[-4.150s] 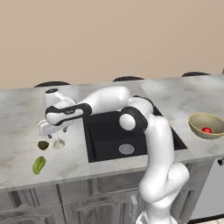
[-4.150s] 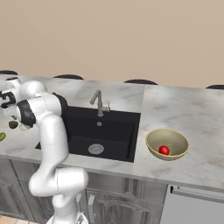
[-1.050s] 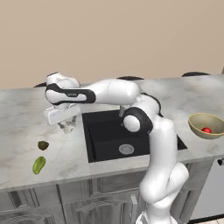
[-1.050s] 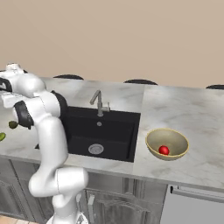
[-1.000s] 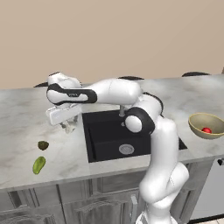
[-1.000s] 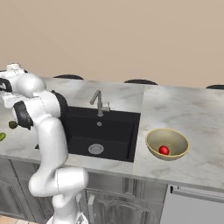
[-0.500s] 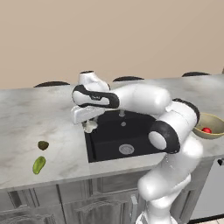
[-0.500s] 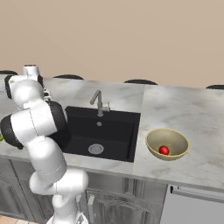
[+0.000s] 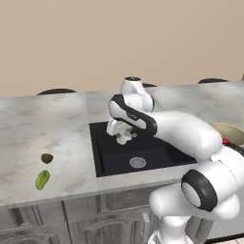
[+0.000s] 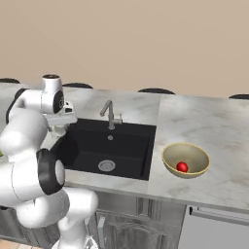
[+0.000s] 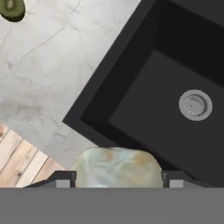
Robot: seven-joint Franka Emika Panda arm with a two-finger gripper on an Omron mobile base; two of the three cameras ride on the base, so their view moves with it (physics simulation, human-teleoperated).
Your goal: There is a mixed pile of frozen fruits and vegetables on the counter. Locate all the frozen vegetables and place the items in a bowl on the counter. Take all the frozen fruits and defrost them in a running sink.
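Note:
My gripper (image 9: pixel 125 137) is shut on the whitish garlic-like bulb (image 9: pixel 124 138) and hangs over the left part of the black sink (image 9: pixel 143 151). In the hand view the bulb (image 11: pixel 116 165) sits between the two fingers (image 11: pixel 64 177), above the basin's near left rim. On the counter left of the sink lie the dark olive lump (image 9: pixel 46 157) and the yellow-green oblong fruit (image 9: pixel 42 179). The tan bowl (image 10: pixel 186 159) stands right of the sink with the red tomato (image 10: pixel 182 167) inside it.
The grey faucet (image 10: pixel 111 114) rises at the sink's back edge, and the silver drain (image 11: pixel 195 105) lies in the basin floor. A dark green item (image 11: pixel 11 8) is cut off by the hand view's corner. Dark stool tops line the counter's far edge.
The arm has swung right from the pile area to over the sink's left part, carrying the white bulb. The two green items and the bowl have stayed put.

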